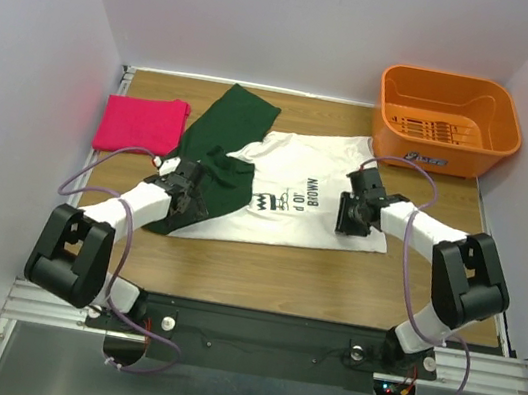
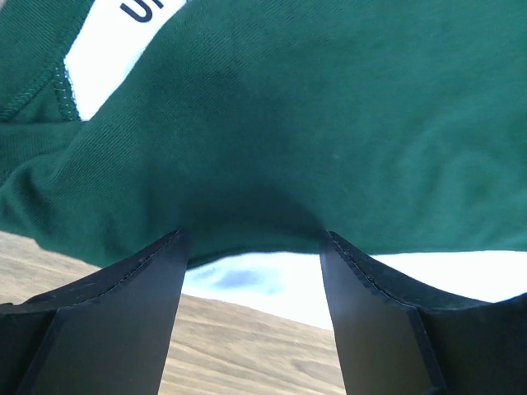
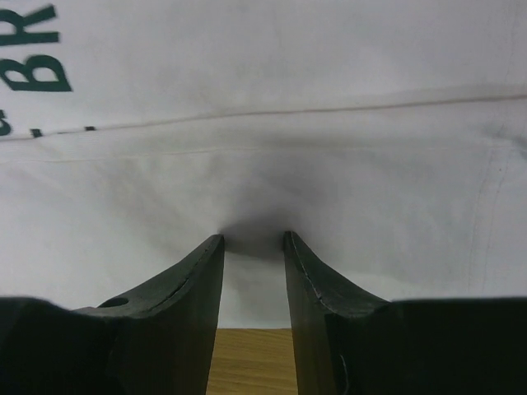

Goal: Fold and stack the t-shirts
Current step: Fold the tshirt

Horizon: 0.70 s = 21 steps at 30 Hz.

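Walls (image 1: pixel 303 22) hem tabletop (image 1: pixel 331 280) L, back, R. Orange basket (image 1: pixel 453 158) fills back-R corner; bare wood along near edge. Pink tee (image 1: pixel 139 124) folded back-L by wall. White/green tee (image 1: pixel 284 196) spread mid-tabletop. L gripper (image 2: pixel 254 239) wide open, tips at green sleeve, nothing held. R gripper (image 3: pixel 254 237) partly open at tee's white R edge, nothing pinched.
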Each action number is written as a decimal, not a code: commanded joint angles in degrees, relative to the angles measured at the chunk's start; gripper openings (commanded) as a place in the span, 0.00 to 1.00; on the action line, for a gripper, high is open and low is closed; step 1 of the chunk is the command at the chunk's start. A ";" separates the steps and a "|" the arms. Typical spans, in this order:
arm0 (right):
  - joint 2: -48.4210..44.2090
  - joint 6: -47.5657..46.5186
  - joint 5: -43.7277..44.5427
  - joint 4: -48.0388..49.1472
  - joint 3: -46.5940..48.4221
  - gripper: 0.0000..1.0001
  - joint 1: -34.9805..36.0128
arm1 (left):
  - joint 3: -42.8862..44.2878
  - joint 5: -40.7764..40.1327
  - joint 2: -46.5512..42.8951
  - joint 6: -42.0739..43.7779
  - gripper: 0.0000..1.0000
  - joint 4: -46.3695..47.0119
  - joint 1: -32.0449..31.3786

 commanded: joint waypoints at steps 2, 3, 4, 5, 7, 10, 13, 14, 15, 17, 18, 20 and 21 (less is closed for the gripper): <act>1.31 2.99 2.52 -4.26 -2.73 0.42 -0.84 | 0.96 1.06 3.43 2.53 0.76 -0.90 1.06; 1.31 3.26 2.08 -4.70 -3.43 0.43 -1.10 | 0.60 2.99 4.39 3.06 0.76 -1.16 1.68; 1.40 3.44 0.25 -6.18 -3.96 0.47 -1.19 | -0.44 6.23 5.62 3.33 0.76 -1.25 2.73; 1.31 3.88 -0.72 -7.15 -4.84 0.48 -1.19 | -1.24 7.66 5.89 3.68 0.76 -1.08 3.00; -0.26 5.10 -3.00 -9.44 -6.33 0.51 -1.19 | -3.51 10.29 4.94 3.59 0.76 -1.16 3.27; -3.95 7.38 -4.59 -11.64 -10.80 0.58 -1.36 | -4.06 11.27 2.04 1.84 0.76 -2.82 2.39; -10.98 9.32 -4.51 -13.40 -13.19 0.68 -1.54 | -3.18 14.17 -1.47 1.05 0.78 -5.55 2.56; -12.56 10.72 -4.60 -15.93 -12.50 0.72 -1.72 | -3.44 15.31 -2.36 0.87 0.78 -6.34 2.56; -15.36 11.17 -6.34 -18.39 -10.93 0.75 -1.98 | -4.14 15.84 -4.37 0.61 0.79 -7.48 2.65; -18.28 11.79 -6.10 -19.38 -10.04 0.77 -1.98 | -5.11 16.55 -7.18 -0.10 0.80 -8.72 2.57; -20.29 11.53 -5.92 -19.56 -9.60 0.77 -1.98 | -5.55 17.51 -9.03 -0.53 0.80 -8.98 2.56; -21.45 9.96 -6.18 -19.91 -7.59 0.77 -1.98 | -6.43 18.48 -14.83 -2.02 0.82 -10.21 2.65; -21.89 9.16 -7.31 -19.82 -6.79 0.77 -1.89 | -6.34 17.79 -16.67 -2.56 0.84 -10.82 2.57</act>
